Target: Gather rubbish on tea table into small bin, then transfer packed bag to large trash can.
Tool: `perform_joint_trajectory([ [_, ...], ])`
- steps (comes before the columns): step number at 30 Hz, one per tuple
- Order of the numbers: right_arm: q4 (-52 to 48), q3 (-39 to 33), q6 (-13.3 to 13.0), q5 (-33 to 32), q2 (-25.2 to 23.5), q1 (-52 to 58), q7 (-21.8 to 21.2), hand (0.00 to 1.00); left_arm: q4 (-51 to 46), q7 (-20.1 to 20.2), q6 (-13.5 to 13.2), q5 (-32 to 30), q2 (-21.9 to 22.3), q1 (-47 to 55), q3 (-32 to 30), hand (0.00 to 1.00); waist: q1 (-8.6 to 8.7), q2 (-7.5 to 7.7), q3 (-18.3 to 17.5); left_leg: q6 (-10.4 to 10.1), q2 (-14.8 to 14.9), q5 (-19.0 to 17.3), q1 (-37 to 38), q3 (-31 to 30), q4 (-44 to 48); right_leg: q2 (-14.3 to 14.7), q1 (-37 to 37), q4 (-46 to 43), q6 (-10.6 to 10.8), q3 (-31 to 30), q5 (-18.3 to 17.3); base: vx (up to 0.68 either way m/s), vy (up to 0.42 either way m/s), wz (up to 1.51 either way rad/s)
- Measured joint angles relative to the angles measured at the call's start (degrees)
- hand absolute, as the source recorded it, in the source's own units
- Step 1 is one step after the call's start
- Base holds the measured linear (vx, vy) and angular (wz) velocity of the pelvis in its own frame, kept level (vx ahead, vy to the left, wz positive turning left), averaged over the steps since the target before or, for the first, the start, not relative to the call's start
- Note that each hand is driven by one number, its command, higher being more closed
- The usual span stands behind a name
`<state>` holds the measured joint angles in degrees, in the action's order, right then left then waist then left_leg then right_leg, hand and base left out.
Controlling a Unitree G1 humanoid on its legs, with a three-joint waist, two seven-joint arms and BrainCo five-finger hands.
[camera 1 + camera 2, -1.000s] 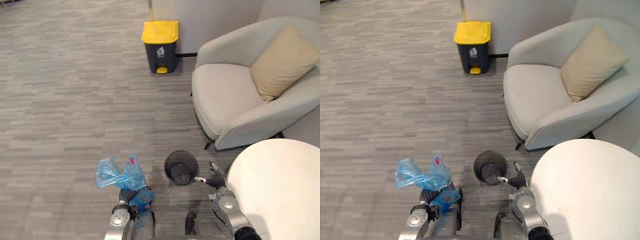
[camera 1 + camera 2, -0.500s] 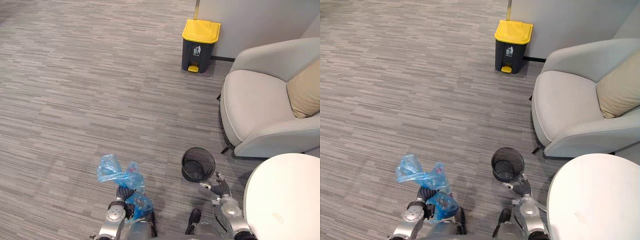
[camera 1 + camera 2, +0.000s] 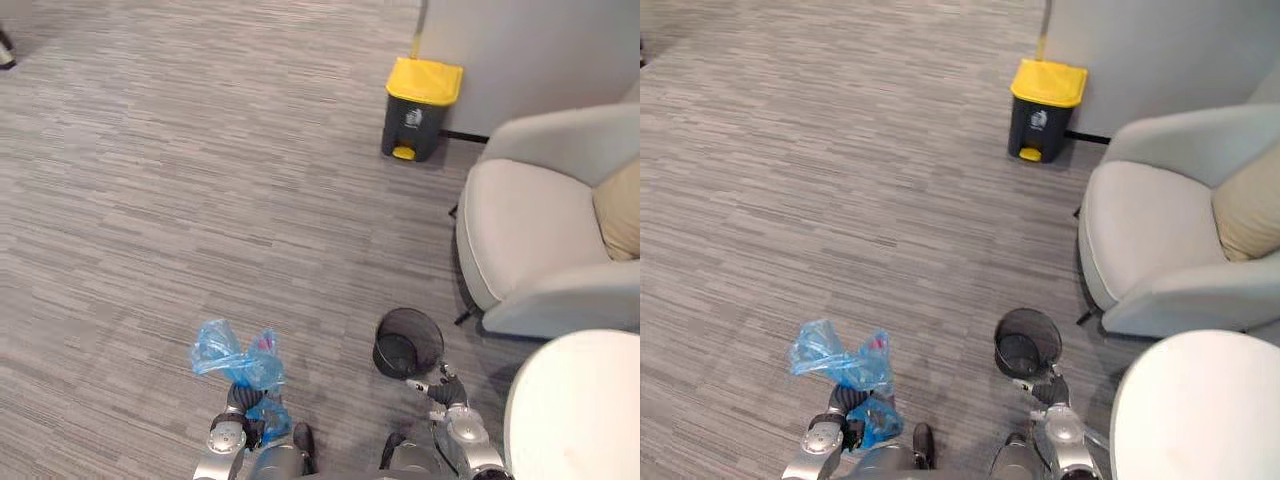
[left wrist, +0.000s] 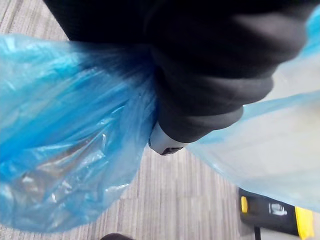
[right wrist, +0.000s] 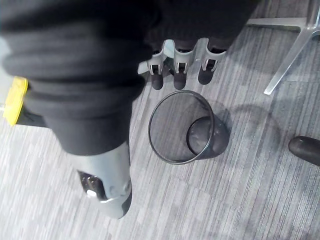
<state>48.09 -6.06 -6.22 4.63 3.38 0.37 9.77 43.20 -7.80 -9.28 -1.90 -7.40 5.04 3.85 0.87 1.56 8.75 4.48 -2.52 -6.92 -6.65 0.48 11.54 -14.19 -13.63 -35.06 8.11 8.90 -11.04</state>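
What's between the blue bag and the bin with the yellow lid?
Nothing, just bare grey floor from the blue bag to the yellow-lidded bin, in the left eye view.

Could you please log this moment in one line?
left hand: shut on blue bag | right hand: open | mesh bin: empty

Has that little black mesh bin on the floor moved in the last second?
No. The mesh bin still stands beside the armchair; the whole view shifted, so the camera moved.

Office lounge: grey striped carpet (image 3: 200, 180), pale grey upholstered armchair (image 3: 520, 225), round white table (image 3: 580, 420) beside it, yellow-lidded dark pedal bin (image 3: 420, 95) beyond.
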Motion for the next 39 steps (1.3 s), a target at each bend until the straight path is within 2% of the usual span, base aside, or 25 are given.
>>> perform_joint_trajectory([
  [1,0.01,0.09,-0.03,-0.16,-0.36,0.13,-0.02,0.00,-0.05,-0.04,0.01,-0.02,-0.23,-0.02,-0.49,1.00,-0.17,0.28,0.00,-0.07,0.99,-1.15,-0.11,-2.34,1.47,3.28,-1.51,0.76,-1.69,-1.38,-1.72,0.26,-0.068,0.82],
  [2,-0.03,0.10,-0.09,-0.36,-0.54,0.00,-0.01,0.00,-0.07,-0.03,0.00,-0.03,-0.53,-0.10,-1.28,1.00,-0.20,0.16,0.24,-0.38,1.43,-1.86,0.62,-3.95,1.60,5.49,-3.03,1.98,-1.89,-1.85,-1.83,0.22,-0.081,0.82],
  [6,-0.18,-0.18,-0.13,-1.33,-0.54,1.26,-0.02,0.00,-0.09,-0.05,0.00,-0.49,-0.72,-0.12,-2.23,1.00,-0.01,1.36,0.18,-2.09,1.03,-5.32,3.68,-7.18,1.90,8.21,-5.21,11.72,-4.71,-1.26,0.31,0.26,-0.161,0.66],
  [7,-0.32,-0.27,-0.13,-1.79,-0.57,2.26,-0.03,0.00,-0.24,-0.06,0.02,-0.59,-0.78,-0.20,-2.27,1.00,0.53,2.00,-0.24,-2.90,0.36,-7.63,4.00,-8.75,3.60,7.95,-4.85,12.57,-6.71,-1.36,3.34,0.35,-0.256,0.69],
  [8,-0.70,-1.13,-0.12,-1.83,-0.61,3.34,-0.04,0.00,-0.26,-0.11,0.02,-1.05,-0.12,-0.26,-2.29,1.00,0.77,1.54,-0.55,-4.61,1.23,-9.13,5.21,-9.80,3.84,8.14,-4.19,10.52,-7.74,0.22,3.37,0.39,-0.267,0.66],
  [9,-1.25,-1.44,-0.09,-1.85,-0.64,3.88,-0.06,0.00,-0.30,-0.10,0.01,-1.06,0.28,-0.19,-2.30,1.00,0.73,0.64,-0.63,-5.21,2.21,-9.53,5.78,-10.02,3.79,8.65,-3.66,10.11,-7.99,1.09,2.21,0.43,-0.256,0.54],
  [10,-2.30,-2.18,-0.09,-1.88,-0.85,4.25,-0.14,0.00,-0.83,-0.04,0.01,-1.09,0.91,0.03,-2.33,1.00,1.19,-0.94,-0.66,-6.51,4.15,-9.80,6.02,-9.02,5.45,9.60,-2.27,10.27,-9.22,3.14,1.42,0.36,-0.186,0.40],
  [11,-2.46,-2.39,-0.08,-1.90,-0.92,4.11,-0.14,0.00,-1.18,-0.01,0.01,-1.12,1.19,-0.01,-2.45,1.00,1.60,-1.50,-0.35,-8.21,5.02,-9.84,5.66,-7.85,7.27,10.20,-1.20,10.59,-9.62,3.99,1.02,0.54,-0.263,0.42],
  [12,-3.48,-2.19,0.00,-1.92,-1.09,4.72,-0.27,0.00,-2.43,0.04,0.03,-1.19,2.42,-0.02,-4.06,1.00,1.47,-1.87,-0.21,-11.33,6.98,-9.28,3.13,-5.33,16.13,11.91,2.39,12.64,-10.64,5.19,0.35,0.45,-0.205,0.22],
  [13,-4.76,-2.13,0.01,-1.97,-1.18,5.24,-0.31,0.00,-3.12,0.00,0.04,-1.19,2.98,-0.05,-4.64,1.00,1.46,-1.87,-0.18,-12.78,7.81,-8.39,1.40,-4.32,21.51,12.56,4.14,13.81,-10.72,5.39,0.35,0.50,-0.218,0.14],
  [14,-7.33,-1.62,-0.17,-2.35,-1.63,5.83,-0.47,0.00,-4.70,0.06,-0.01,-1.20,3.51,0.20,-4.65,1.00,1.10,-1.73,-0.02,-15.74,10.11,-6.53,-2.73,-1.43,32.91,13.72,8.17,16.39,-11.46,5.10,-0.05,0.39,-0.127,-0.06],
  [15,-8.77,-1.28,-0.26,-2.42,-1.67,5.59,-0.52,0.00,-5.53,0.13,-0.07,-1.25,3.93,0.28,-4.65,1.00,0.77,-1.60,0.04,-14.16,13.12,-7.50,-5.80,3.12,41.15,14.54,11.43,18.14,-12.17,4.53,-0.48,0.43,-0.111,-0.21],
  [17,-9.46,-1.18,-0.93,-2.59,-1.71,5.05,-0.63,0.00,-6.00,0.15,-0.04,-1.25,4.41,0.08,-4.61,1.00,-0.19,-1.07,-0.01,-10.96,15.76,-9.20,-8.74,8.38,43.70,14.61,14.66,20.47,-12.17,2.25,-0.48,0.36,-0.035,-0.49],
  [18,-9.58,-1.18,-1.24,-3.02,-1.78,5.09,-0.83,0.00,-7.05,0.16,-0.03,-1.28,4.70,0.15,-4.49,1.00,-0.91,-1.03,-0.02,-9.32,16.72,-10.14,-10.71,10.23,41.46,14.47,15.93,21.87,-12.17,0.90,-0.48,0.27,0.030,-0.55],
  [21,-9.23,-1.55,-1.11,-3.03,-2.48,4.95,-1.00,0.00,-7.06,0.23,-0.02,-1.61,5.00,-0.22,-4.46,1.00,-1.76,-0.85,0.16,-9.09,15.80,-10.18,-13.96,10.35,29.18,13.33,17.50,23.44,-12.00,-2.01,-0.58,0.29,0.168,-0.55],
  [23,-8.79,-2.40,-1.08,-3.02,-2.89,5.13,-0.98,0.00,-6.81,0.24,-0.03,-1.62,5.19,-0.14,-4.34,1.00,-1.84,-0.74,0.21,-9.86,13.59,-7.57,-13.95,7.15,17.36,12.23,18.25,23.36,-9.88,-4.67,-1.82,0.27,0.271,-0.72],
  [24,-8.54,-2.36,-1.07,-2.99,-2.16,5.12,-0.96,0.00,-6.62,0.20,-0.04,-1.61,5.63,0.15,-4.34,1.00,-1.90,-2.07,-0.17,-10.22,12.86,-3.30,-12.88,3.39,9.43,12.48,18.30,23.27,-6.64,-7.14,-3.80,0.26,0.383,-0.96],
  [25,-7.53,-2.28,-0.85,-2.99,-1.86,4.85,-0.98,0.00,-5.85,0.19,0.01,-1.55,5.86,0.16,-4.42,1.00,-2.03,-2.73,-0.16,-10.52,13.11,3.58,-12.36,2.65,9.96,12.39,18.40,22.77,-5.32,-9.31,-4.94,0.26,0.391,-1.13],
  [28,-6.39,-1.95,0.07,-2.82,-3.55,5.04,-1.08,0.00,-5.19,0.21,0.12,-1.55,4.93,-0.35,-4.25,1.00,-1.81,0.81,-1.46,-8.36,10.05,-1.02,-10.81,8.31,11.55,7.81,16.29,19.34,-4.20,-13.07,-5.59,0.27,0.333,-0.74],
  [30,-6.41,-1.94,0.10,-2.71,-3.57,4.93,-1.11,0.00,-5.21,0.19,0.20,-1.52,4.99,-0.11,-3.69,1.00,-2.37,0.88,-1.46,-7.20,9.84,-3.11,-8.01,12.55,11.74,6.23,12.84,11.85,-2.94,-14.56,-4.85,0.26,0.298,-0.99],
  [32,-6.34,-1.25,0.12,-2.21,-3.57,3.87,-1.16,0.00,-5.20,0.10,0.45,-1.43,3.87,1.21,-2.98,1.00,-2.04,0.84,-1.44,-5.89,9.45,-5.50,-2.69,17.56,10.18,4.11,5.65,-3.28,1.70,-13.87,-1.10,0.22,0.191,-1.00],
  [33,-6.33,-0.84,0.12,-2.16,-3.50,3.89,-1.17,0.00,-5.19,0.07,0.62,-1.41,3.43,1.28,-2.41,1.00,-1.66,0.70,-1.35,-5.48,9.48,-6.19,-1.47,18.11,9.83,3.78,4.03,-6.75,1.58,-12.87,-1.01,0.23,0.130,-0.67],
  [34,-6.01,-0.25,0.20,-1.76,-3.52,4.12,-1.21,0.00,-5.20,0.04,0.89,-1.35,2.25,1.15,-1.67,1.00,-1.49,0.67,-1.34,-5.30,9.51,-7.09,0.87,19.05,8.74,3.21,1.13,-11.35,0.19,-10.06,-1.82,0.26,0.070,-0.37],
  [36,-4.85,0.31,0.27,-1.64,-3.44,3.91,-1.23,0.00,-5.20,-0.02,1.23,-0.99,1.28,0.87,-1.74,1.00,-1.22,0.22,-1.05,-6.20,9.79,-7.05,4.77,20.54,5.96,3.30,-3.33,-13.15,-2.88,-2.90,-3.85,0.31,0.008,-0.27],
  [39,-1.99,0.40,0.32,-1.59,-2.70,2.06,-1.19,0.00,-4.41,-0.01,1.22,-0.99,0.10,0.33,-1.80,1.00,0.01,0.47,-1.02,-6.87,10.58,-6.80,8.98,21.88,2.60,4.86,-8.03,-2.25,-5.49,6.58,-3.75,0.34,-0.106,-0.08],
])
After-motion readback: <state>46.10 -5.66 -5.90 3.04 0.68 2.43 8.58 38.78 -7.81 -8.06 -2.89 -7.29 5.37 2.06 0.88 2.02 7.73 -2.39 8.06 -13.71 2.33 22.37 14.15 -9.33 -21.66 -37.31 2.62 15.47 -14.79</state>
